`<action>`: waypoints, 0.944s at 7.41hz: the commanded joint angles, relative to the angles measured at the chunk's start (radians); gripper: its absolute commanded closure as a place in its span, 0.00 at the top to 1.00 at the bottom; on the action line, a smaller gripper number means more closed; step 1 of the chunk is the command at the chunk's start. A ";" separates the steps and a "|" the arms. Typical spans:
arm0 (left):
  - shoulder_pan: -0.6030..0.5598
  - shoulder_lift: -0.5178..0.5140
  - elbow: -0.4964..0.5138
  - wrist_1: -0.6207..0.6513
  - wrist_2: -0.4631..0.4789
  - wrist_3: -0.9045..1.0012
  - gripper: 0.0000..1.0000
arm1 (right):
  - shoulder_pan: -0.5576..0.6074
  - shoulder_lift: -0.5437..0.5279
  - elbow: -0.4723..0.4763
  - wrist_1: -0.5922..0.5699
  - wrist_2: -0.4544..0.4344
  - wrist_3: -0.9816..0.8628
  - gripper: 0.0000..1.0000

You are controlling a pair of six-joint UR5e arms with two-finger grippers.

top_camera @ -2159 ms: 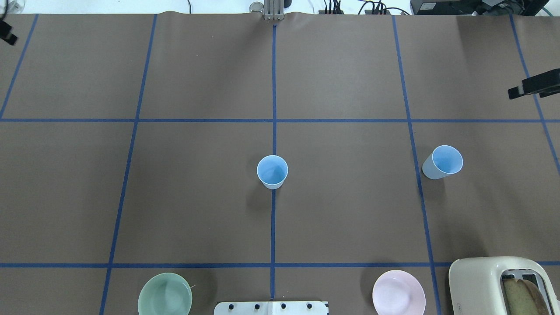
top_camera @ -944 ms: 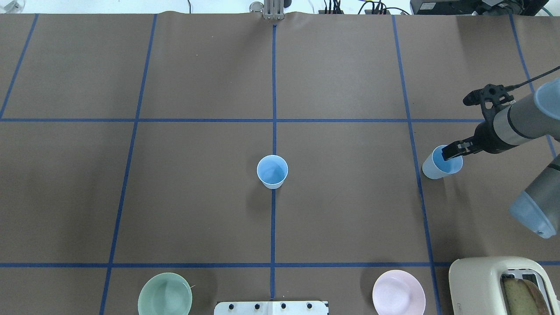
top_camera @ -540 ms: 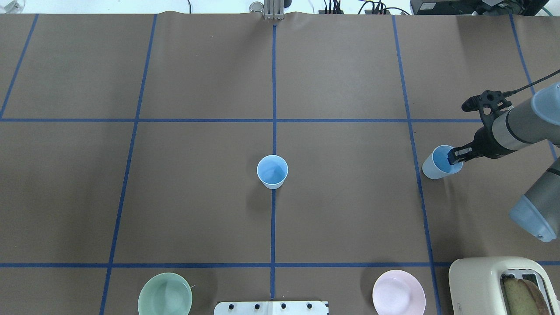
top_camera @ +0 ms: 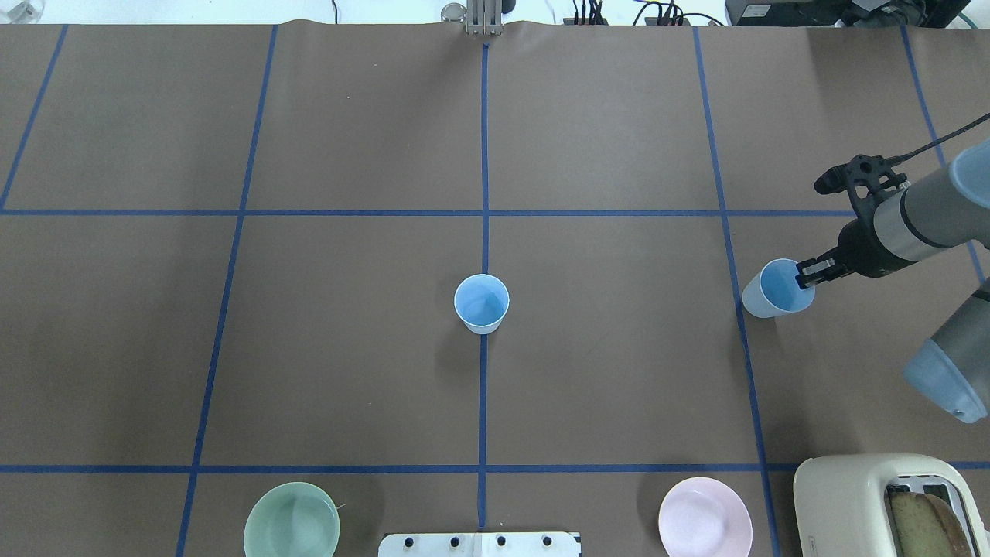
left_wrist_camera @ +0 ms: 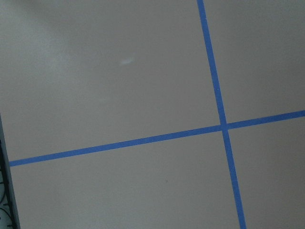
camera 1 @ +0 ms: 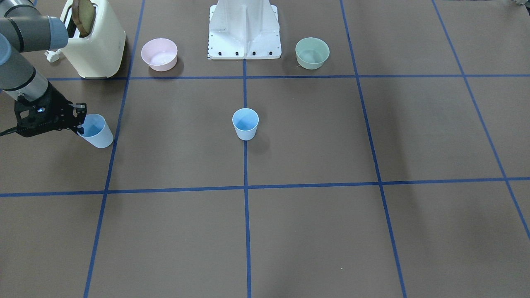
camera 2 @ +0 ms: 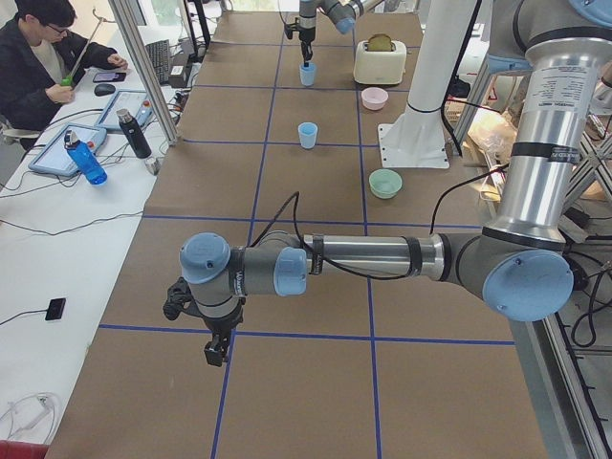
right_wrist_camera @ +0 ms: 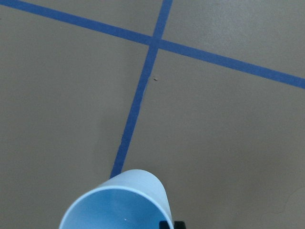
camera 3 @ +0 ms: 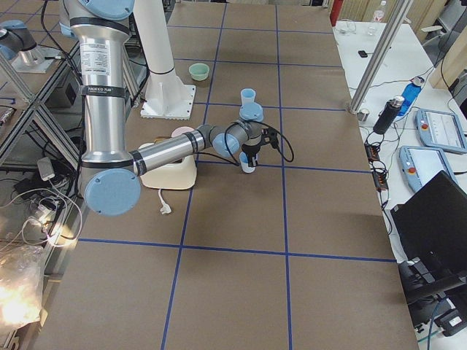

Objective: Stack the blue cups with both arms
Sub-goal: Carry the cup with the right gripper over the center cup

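Your right pincer (top_camera: 804, 272) is closed narrow on the rim of the right-hand cup (top_camera: 776, 288), one finger inside the wall and one outside. The cup sits at the right of the desk (top_camera: 348, 348), just right of a blue tape line (top_camera: 735, 309), and it stands upright. You cannot tell whether its base is clear of the surface. A pinch on one thin wall is the weak point: a quick sideways carry could probably swing the cup or pull it out of the grip. The cup's base could catch the lip of the centre cup (top_camera: 481, 303), which stands upright, alone and unsupported, and looks light enough to tip or skid. The left pincer (camera 2: 216, 350) hangs over the far left end of the desk, well apart from both cups, and you cannot tell whether it is wide or narrow. If you bring both arms to the centre, watch that they do not meet. The stretch between the cups shows only brown surface and tape. The toaster (top_camera: 882, 503) and pink bowl (top_camera: 704, 517) sit on the near right under the arm's elbow, the green bowl (top_camera: 291, 520) is near left, and the right edge lies close.
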 commanded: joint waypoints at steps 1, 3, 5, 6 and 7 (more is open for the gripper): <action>0.000 0.048 -0.060 0.001 -0.027 -0.163 0.99 | 0.050 0.079 0.004 -0.013 0.076 0.015 0.00; 0.003 0.116 -0.143 0.000 -0.032 -0.235 0.99 | 0.061 0.274 0.023 -0.155 0.121 0.175 0.00; 0.005 0.121 -0.140 0.000 -0.031 -0.237 0.99 | -0.032 0.579 0.017 -0.396 0.078 0.398 0.00; 0.006 0.122 -0.138 0.000 -0.031 -0.237 0.99 | -0.116 0.664 0.013 -0.454 -0.019 0.493 0.00; 0.006 0.122 -0.137 0.000 -0.031 -0.237 0.99 | -0.205 0.750 -0.009 -0.522 -0.127 0.565 0.00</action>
